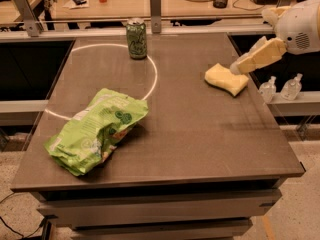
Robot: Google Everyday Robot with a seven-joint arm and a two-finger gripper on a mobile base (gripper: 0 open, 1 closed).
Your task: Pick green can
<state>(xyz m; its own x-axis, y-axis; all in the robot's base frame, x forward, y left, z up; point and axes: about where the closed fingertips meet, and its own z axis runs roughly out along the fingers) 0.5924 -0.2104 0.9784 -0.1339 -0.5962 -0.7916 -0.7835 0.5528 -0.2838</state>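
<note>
The green can [136, 39] stands upright at the far edge of the dark table [200, 134], left of centre, on a white ring marked on the tabletop. It is dark green with pale markings and a silver top. My gripper [236, 69] reaches in from the right at the end of the cream arm [260, 55]. It hovers over the right side of the table, beside a yellow sponge. It is far to the right of the can and holds nothing that I can see.
A yellow sponge [226, 78] lies right under the gripper. A large light-green chip bag [97, 129] lies front left. Two small clear bottles [279, 88] stand on a ledge off the right edge. A post [156, 9] rises behind the can.
</note>
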